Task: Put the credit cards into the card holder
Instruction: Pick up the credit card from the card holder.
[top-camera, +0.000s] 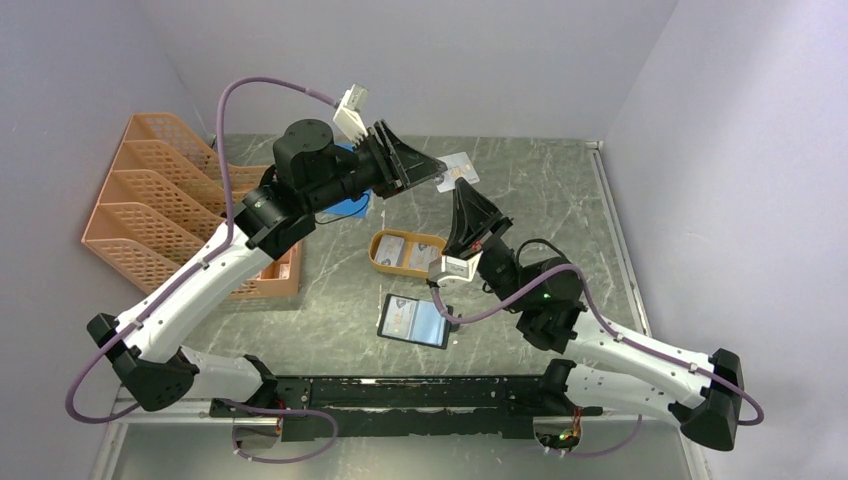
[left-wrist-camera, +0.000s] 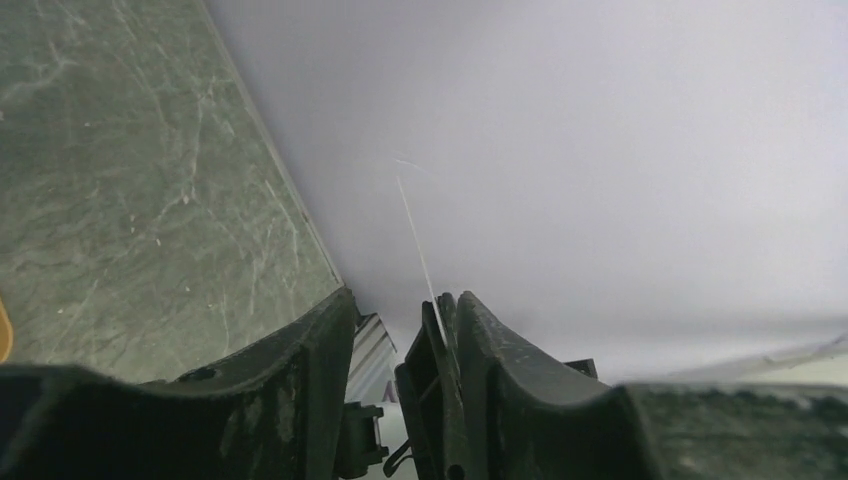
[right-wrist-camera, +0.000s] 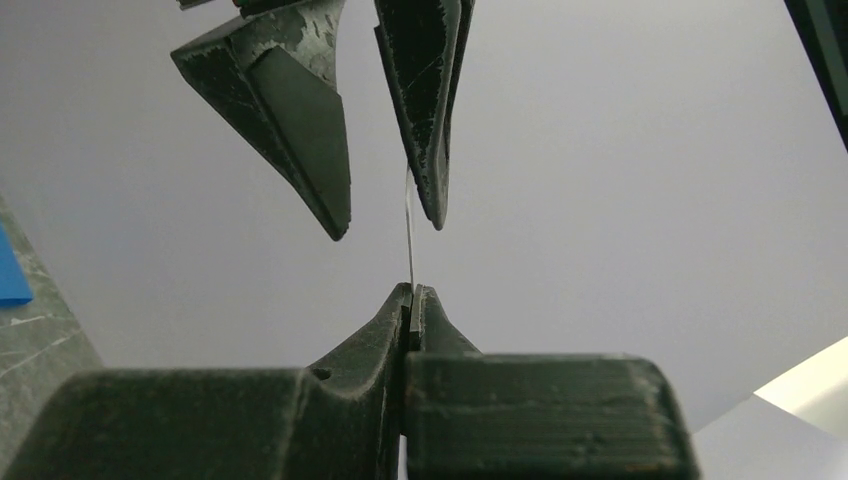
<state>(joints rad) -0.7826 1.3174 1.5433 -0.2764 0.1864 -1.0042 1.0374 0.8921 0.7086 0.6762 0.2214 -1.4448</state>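
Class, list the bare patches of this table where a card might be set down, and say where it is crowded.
Bare: the far right, between the right arm and table edge; also between rack and card holder. Crowded around the dish.

A robot lab cell: bare pale walls (top-camera: 450, 60) around a marbled table (top-camera: 560, 200); two bolted arms (top-camera: 200, 275).

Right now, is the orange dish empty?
No, the orange dish has pale cards lying inside it.
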